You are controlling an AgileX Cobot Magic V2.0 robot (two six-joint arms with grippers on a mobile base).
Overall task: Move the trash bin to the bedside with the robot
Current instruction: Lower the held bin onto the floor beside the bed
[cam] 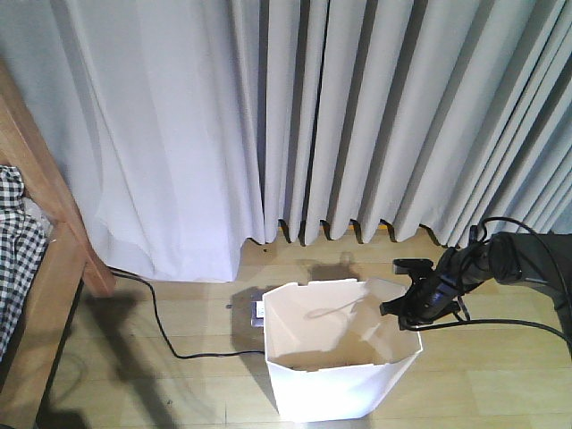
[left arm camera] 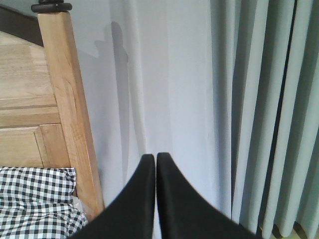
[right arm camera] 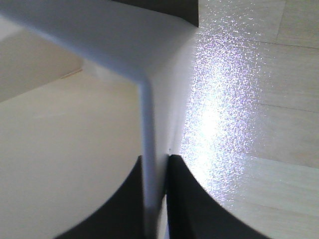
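Your right gripper [right arm camera: 155,199] has its jaws pinching the thin rim wall of the white trash bin [cam: 335,384], one jaw inside, one outside. The bin stands on the wood floor [cam: 500,375] in front of grey curtains [cam: 375,116]. A black cable [cam: 165,335] lies on the floor on the bin's far side from those jaws, between it and the bed [cam: 40,259]. Your left gripper [left arm camera: 155,162] has its jaws pressed together, empty, with the bed's wooden post [left arm camera: 70,109] and checked bedding [left arm camera: 35,199] to their left.

Light wood floor [cam: 500,375] carries the white trash bin [cam: 335,389] and a black cable [cam: 170,335].
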